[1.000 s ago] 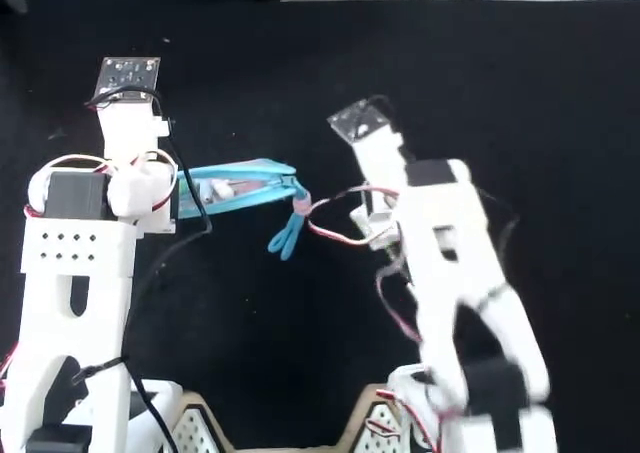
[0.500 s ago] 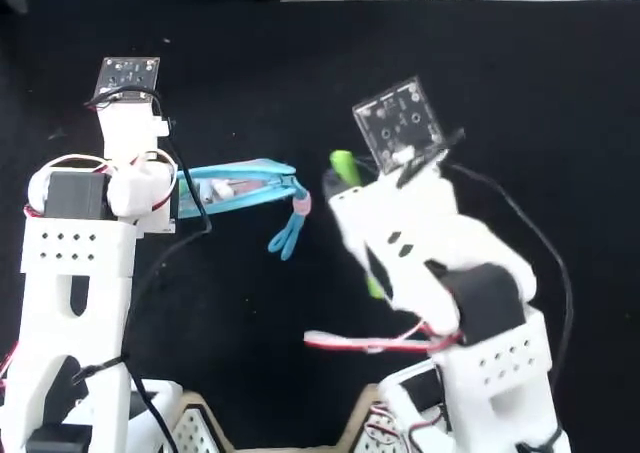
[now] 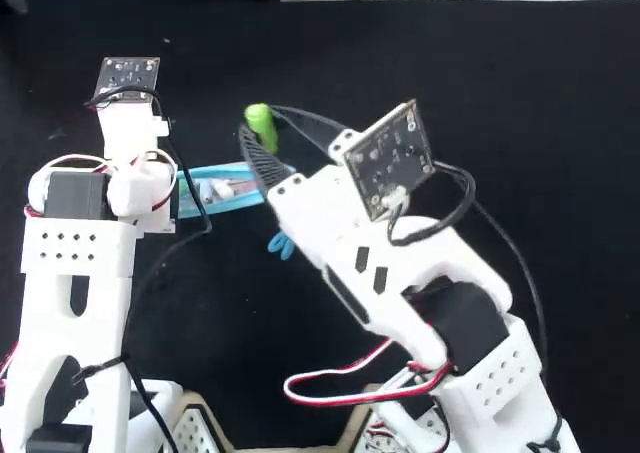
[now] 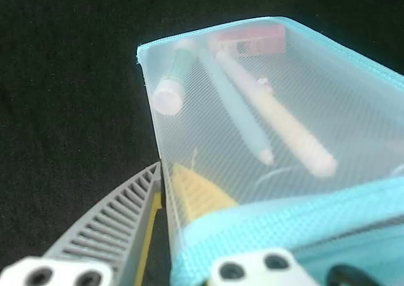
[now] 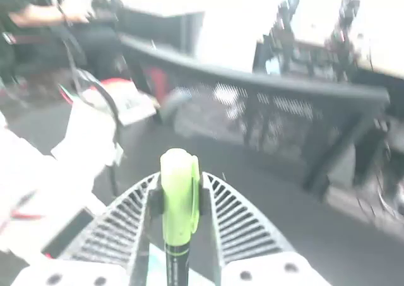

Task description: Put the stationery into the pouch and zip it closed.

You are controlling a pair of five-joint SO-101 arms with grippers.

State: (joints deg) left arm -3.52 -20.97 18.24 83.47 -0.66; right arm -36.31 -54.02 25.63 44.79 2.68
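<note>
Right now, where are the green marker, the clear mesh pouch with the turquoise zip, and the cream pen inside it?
Green marker (image 5: 178,201): right wrist view, on its green body.
Clear mesh pouch (image 4: 271,215): left wrist view, on the turquoise zip edge.
Cream pen (image 4: 278,117): left wrist view, mid-barrel.

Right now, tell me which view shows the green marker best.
Right wrist view: the green marker stands centred, clamped in the right end effector. The high view catches just its green cap near the pouch. The left wrist view faces the pouch.
</note>
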